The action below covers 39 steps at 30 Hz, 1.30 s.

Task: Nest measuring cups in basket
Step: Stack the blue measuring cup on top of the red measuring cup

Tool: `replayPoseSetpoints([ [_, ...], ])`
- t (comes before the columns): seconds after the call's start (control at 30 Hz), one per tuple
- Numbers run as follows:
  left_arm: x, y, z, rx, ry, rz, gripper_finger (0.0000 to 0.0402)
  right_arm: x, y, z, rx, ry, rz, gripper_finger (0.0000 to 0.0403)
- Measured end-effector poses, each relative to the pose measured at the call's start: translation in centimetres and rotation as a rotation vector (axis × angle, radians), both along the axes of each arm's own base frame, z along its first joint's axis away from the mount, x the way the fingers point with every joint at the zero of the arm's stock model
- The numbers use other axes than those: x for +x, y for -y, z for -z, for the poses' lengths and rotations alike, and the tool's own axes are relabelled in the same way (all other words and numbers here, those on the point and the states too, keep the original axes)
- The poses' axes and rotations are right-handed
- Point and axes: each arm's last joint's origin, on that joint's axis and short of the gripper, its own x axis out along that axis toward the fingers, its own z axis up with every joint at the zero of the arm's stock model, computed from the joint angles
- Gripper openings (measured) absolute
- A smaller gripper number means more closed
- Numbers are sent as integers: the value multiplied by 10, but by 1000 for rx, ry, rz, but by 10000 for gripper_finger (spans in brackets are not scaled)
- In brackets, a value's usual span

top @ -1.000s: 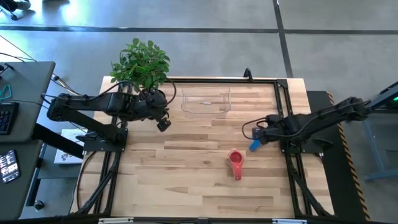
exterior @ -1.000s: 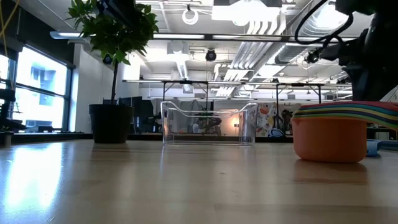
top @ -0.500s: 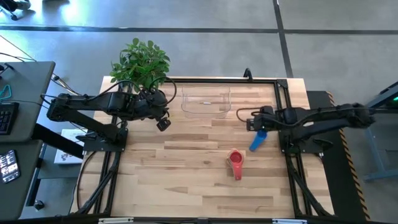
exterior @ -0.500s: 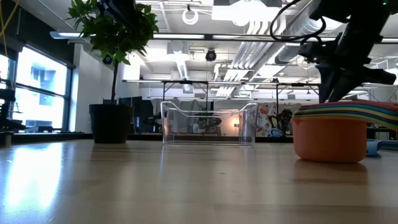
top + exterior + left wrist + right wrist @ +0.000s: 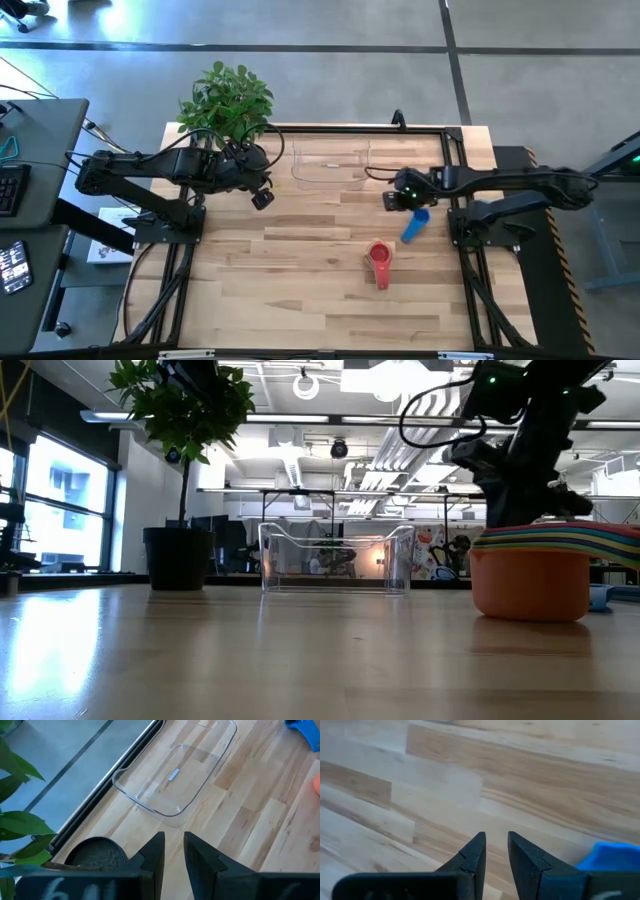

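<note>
Wooden surface (image 5: 300,280), butcher-block planks inside a black frame. Potted plant (image 5: 228,100) at the far left corner, dark round pot, leafy top. My left arm is parked beside it, left hand (image 5: 262,198) hovering above the surface just off the pot; its wrist view shows the fingers (image 5: 155,852) nearly together with a narrow slit between them, holding nothing, clear basket ahead of them. My right arm reaches in from the right edge, right hand (image 5: 392,200) over bare wood between the basket and the blue cup; fingers (image 5: 472,855) nearly closed, small gap, nothing in them, blue cup's edge just beside them in the wrist view. Basket (image 5: 331,163): clear, low-walled, rectangular, at the far edge about mid-width, sitting flat, only a small pale strip on its floor in the high and left wrist views. Nested stack of measuring cups (image 5: 380,262): right of centre, nearer the front than the basket and well apart from it, red one on top from above; the low view shows an orange cup at the bottom with coloured rims layered above. Single blue measuring cup (image 5: 412,225): loose on the surface, between the stack and my right hand, near both, touching neither.
</note>
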Motion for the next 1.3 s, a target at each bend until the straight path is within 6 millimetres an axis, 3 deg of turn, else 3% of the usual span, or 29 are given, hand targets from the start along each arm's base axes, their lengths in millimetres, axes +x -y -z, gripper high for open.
replayPoseSetpoints([
  [0.17, 0, 0, 0, 1, -1, 1, 62, 8, 2, 5, 39, -8, -30, 73],
  [0.47, 0, 0, 0, 1, -1, 1, 62, 22, 11, -44, -89, -57, -105, 73],
  [0.6, 0, 0, 0, 1, -1, 1, 62, 19, 13, -50, -88, -175, -93, 73],
  [0.97, 0, 0, 0, 2, -2, 0, 62, 16, -1, -10, 55, -417, -13, 73],
  [1.3, 0, 0, 0, 2, -1, 0, 62, 24, -5, 12, 66, -539, -21, 73],
])
